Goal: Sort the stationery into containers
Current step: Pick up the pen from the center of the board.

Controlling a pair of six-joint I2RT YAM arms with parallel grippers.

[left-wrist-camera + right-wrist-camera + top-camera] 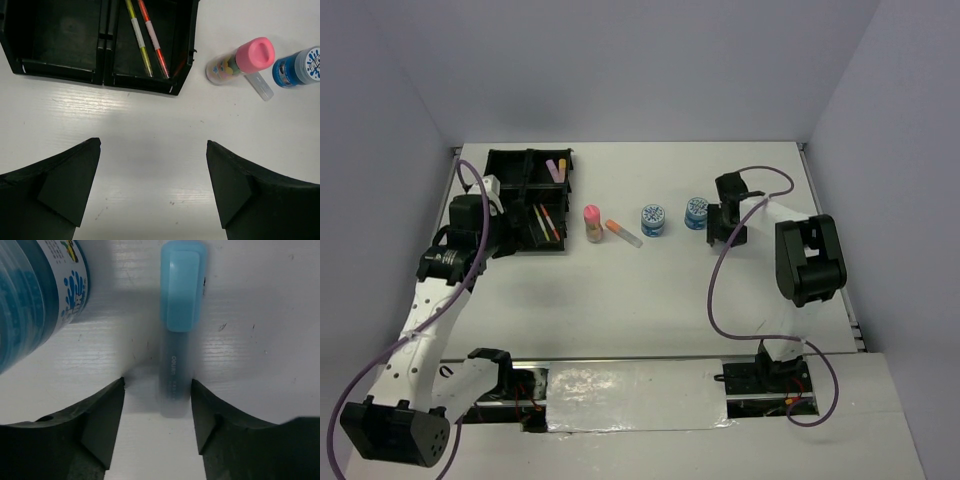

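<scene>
The black tray (510, 160) stands at the far left and holds a pink marker (557, 168). A yellow-green pen (139, 37) and an orange pen (153, 37) lie in a near compartment of the tray (65, 70). On the table to its right are a pink-capped tube (592, 222), an orange marker (623, 233) and two blue tins (653, 219) (696, 212). My right gripper (157, 381) straddles a light-blue marker (177, 330) lying flat. Its right finger touches the barrel and a gap shows on the left. My left gripper (153, 142) hangs open over bare table near the tray.
A blue tin (35, 295) stands just left of the light-blue marker, close to my right gripper's left finger. The pink-capped tube (240, 60) and a blue tin (300, 67) lie right of the tray. White walls enclose the table at the back and sides.
</scene>
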